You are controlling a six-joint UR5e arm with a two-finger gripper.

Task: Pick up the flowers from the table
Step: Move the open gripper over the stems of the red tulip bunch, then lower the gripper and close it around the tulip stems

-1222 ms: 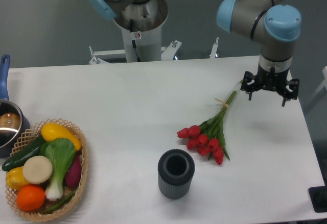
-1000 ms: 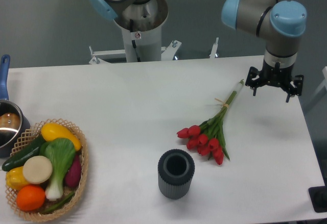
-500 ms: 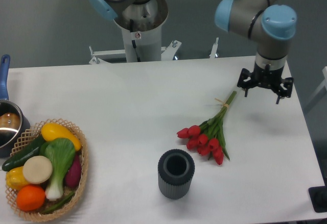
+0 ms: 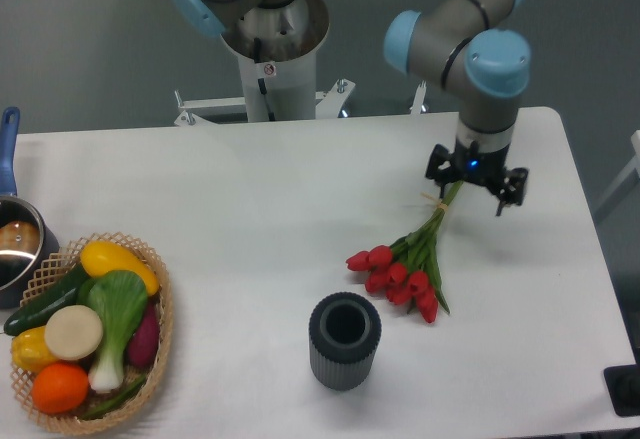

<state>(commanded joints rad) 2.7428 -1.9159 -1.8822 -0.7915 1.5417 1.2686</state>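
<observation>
Flowers [image 4: 405, 267] lie flat on the table [image 4: 260, 199], right of centre: a small bunch of red tulips, heads clustered at the lower-left end nearest the camera, long green stems and leaves running up and to the right, tied with a tan band near the stem ends. The heads fan out a bit and the stems are packed tight into a narrow bundle. Gripper [image 4: 476, 181] sits directly over the stem tips, fingers pointing down and spread wide, one either side of the stem line; it hovers clear of the stems and the table. Nothing is held. A dark ribbed cylinder vase [image 4: 344, 340] stands upright just below-left of the tulip heads, near but apart, open top showing. A wicker basket [image 4: 155, 354] at the lower-left edge holds mixed vegetables and fruit, well apart from the flowers. A pot [image 4: 14, 244] with a blue handle is partly cut off at the left edge, touching or just behind the basket.
</observation>
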